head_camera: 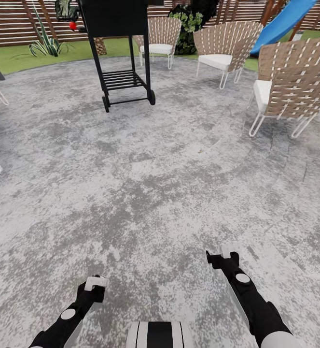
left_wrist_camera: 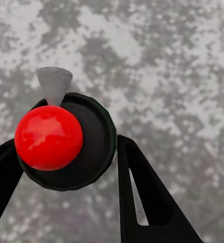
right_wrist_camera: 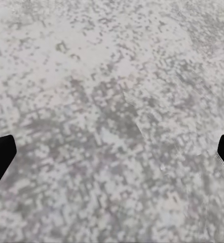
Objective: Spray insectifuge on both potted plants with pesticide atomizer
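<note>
My left gripper [head_camera: 95, 286] is shut on the pesticide atomizer [left_wrist_camera: 66, 147]. In the left wrist view I look down on its dark round body, red spot and grey nozzle, with a black finger [left_wrist_camera: 147, 197] on each side. In the head view it is hidden beneath the gripper, low over the grey paved patio [head_camera: 145, 169]. My right gripper [head_camera: 219, 256] hangs open above bare paving, its tips at the edges of the right wrist view [right_wrist_camera: 112, 152]. The two potted plants are out of view.
A black grill cart [head_camera: 123, 53] stands ahead at the patio's far side. Wicker chairs sit at the back [head_camera: 162, 36], back right [head_camera: 227, 48] and right [head_camera: 292, 82]. Behind them are a blue slide [head_camera: 283, 21], lawn [head_camera: 15, 55], a striped-leaf shrub [head_camera: 46, 46] and the slat fence.
</note>
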You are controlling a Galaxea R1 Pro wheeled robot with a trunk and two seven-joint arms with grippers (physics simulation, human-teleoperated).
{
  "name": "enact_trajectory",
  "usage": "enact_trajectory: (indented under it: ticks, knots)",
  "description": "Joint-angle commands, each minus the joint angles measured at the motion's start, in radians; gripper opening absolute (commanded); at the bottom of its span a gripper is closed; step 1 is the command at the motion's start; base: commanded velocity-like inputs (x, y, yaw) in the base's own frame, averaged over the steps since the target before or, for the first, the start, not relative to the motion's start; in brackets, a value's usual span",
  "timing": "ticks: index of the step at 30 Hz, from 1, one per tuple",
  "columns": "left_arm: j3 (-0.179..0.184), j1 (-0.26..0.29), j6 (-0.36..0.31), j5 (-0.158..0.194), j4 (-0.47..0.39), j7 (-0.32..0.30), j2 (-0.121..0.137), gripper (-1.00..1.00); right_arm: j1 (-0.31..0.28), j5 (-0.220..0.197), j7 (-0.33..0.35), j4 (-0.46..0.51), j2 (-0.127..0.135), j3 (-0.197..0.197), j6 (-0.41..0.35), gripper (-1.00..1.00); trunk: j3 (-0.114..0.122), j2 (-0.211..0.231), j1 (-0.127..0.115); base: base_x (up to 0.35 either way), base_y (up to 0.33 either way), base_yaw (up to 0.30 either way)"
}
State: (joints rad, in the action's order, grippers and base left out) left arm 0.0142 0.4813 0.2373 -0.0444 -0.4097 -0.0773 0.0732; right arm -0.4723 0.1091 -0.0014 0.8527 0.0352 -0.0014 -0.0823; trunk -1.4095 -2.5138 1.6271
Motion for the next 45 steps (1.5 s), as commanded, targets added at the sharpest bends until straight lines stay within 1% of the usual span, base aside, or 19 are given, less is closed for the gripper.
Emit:
enact_trajectory:
  ticks: [1, 19, 20, 21, 23, 24, 25, 27, 29, 30, 33, 35, 36, 38, 39, 41, 42, 44, 45]
  knots:
    - [0.001, 0.0, 0.003, -0.005, 0.001, -0.001, 0.0, -1.0, 0.0, 0.011, 0.0, 0.002, 0.0, 0.0, -0.007, 1.0, 0.003, 0.0, -0.001, 0.0, 0.0, 0.0]
    - [0.001, 0.0, 0.002, -0.001, -0.003, 0.001, 0.001, -1.0, 0.001, 0.01, 0.0, 0.002, 0.0, 0.001, -0.005, 1.0, 0.073, 0.004, -0.009, 0.0, 0.0, 0.0]
    - [0.003, -0.001, 0.001, -0.002, 0.0, 0.0, -0.003, -1.0, 0.001, 0.011, -0.002, -0.013, 0.0, 0.0, -0.002, 1.0, 0.078, 0.004, -0.009, 0.0, 0.0, 0.0]
    - [0.002, -0.004, -0.001, -0.002, 0.002, 0.001, 0.0, -1.0, 0.001, 0.011, -0.002, -0.022, 0.0, 0.0, -0.001, 1.0, 0.084, 0.005, -0.01, 0.0, 0.0, 0.0]
    - [-0.002, -0.027, 0.0, -0.002, 0.002, 0.003, 0.004, -1.0, 0.001, 0.012, -0.003, -0.047, 0.003, 0.0, 0.003, 1.0, 0.094, 0.005, -0.01, 0.0, 0.0, 0.0]
    - [-0.01, -0.057, 0.001, -0.002, -0.002, 0.005, 0.007, -1.0, 0.001, 0.012, -0.003, -0.08, 0.006, -0.001, 0.01, 1.0, 0.1, 0.005, -0.011, 0.0, 0.0, 0.0]
    - [-0.018, -0.076, 0.002, -0.002, -0.005, 0.006, 0.009, -1.0, 0.001, 0.012, -0.003, -0.104, 0.008, -0.001, 0.022, 1.0, 0.105, 0.006, -0.011, 0.0, 0.0, 0.0]
    - [-0.037, -0.1, 0.004, -0.001, -0.008, 0.007, 0.013, -1.0, 0.002, 0.012, -0.004, -0.138, 0.011, -0.002, 0.055, 1.0, 0.116, 0.006, -0.012, 0.0, 0.0, 0.0]
    - [-0.075, -0.125, 0.013, 0.0, -0.007, 0.008, 0.017, -1.0, 0.012, 0.012, -0.004, -0.183, 0.02, -0.002, 0.124, 1.0, 0.127, 0.007, -0.013, 0.0, 0.0, 0.0]
    - [-0.087, -0.13, 0.019, 0.0, -0.005, 0.008, 0.018, -1.0, 0.016, 0.012, -0.004, -0.195, 0.023, -0.002, 0.143, 1.0, 0.132, 0.007, -0.014, 0.0, 0.0, 0.0]
    - [-0.152, -0.153, 0.07, -0.002, 0.0, 0.007, 0.02, -1.0, 0.05, 0.012, -0.005, -0.269, 0.037, -0.002, 0.252, 1.0, 0.149, 0.008, -0.015, 0.0, 0.0, 0.0]
    - [-0.182, -0.175, 0.088, -0.003, 0.0, 0.007, 0.02, -1.0, 0.075, 0.011, -0.005, -0.321, 0.051, -0.004, 0.308, 1.0, 0.159, 0.008, -0.016, 0.0, 0.0, 0.0]
    - [-0.188, -0.18, 0.091, -0.003, 0.0, 0.007, 0.021, -1.0, 0.08, 0.011, -0.005, -0.335, 0.056, -0.005, 0.321, 1.0, 0.165, 0.008, -0.016, 0.0, 0.0, 0.0]
    - [-0.201, -0.198, 0.097, -0.003, -0.001, 0.008, 0.024, -1.0, 0.099, 0.01, -0.004, -0.4, 0.074, -0.017, 0.376, 1.0, 0.176, 0.009, -0.017, 0.0, 0.0, 0.0]
    - [-0.203, -0.201, 0.098, -0.002, 0.0, 0.008, 0.025, -1.0, 0.101, 0.01, -0.004, -0.418, 0.078, -0.023, 0.39, 1.0, 0.181, 0.009, -0.018, 0.0, 0.0, 0.0]
    - [-0.207, -0.212, 0.1, -0.002, 0.001, 0.016, 0.029, -1.0, 0.108, 0.009, -0.004, -0.506, 0.093, -0.053, 0.452, 1.0, 0.192, 0.009, -0.019, 0.0, 0.0, 0.0]
    - [-0.208, -0.215, 0.1, -0.002, 0.001, 0.019, 0.029, -1.0, 0.109, 0.009, -0.004, -0.529, 0.095, -0.062, 0.469, 1.0, 0.197, 0.01, -0.019, 0.0, 0.0, 0.0]
    - [-0.21, -0.23, 0.101, -0.001, 0.002, 0.032, 0.03, -1.0, 0.112, 0.009, -0.003, -0.609, 0.103, -0.091, 0.54, 1.0, 0.208, 0.01, -0.02, 0.0, 0.0, 0.0]
    - [-0.21, -0.234, 0.102, -0.001, 0.002, 0.034, 0.03, -1.0, 0.112, 0.009, -0.003, -0.624, 0.104, -0.096, 0.558, 1.0, 0.214, 0.01, -0.02, 0.0, 0.0, 0.0]
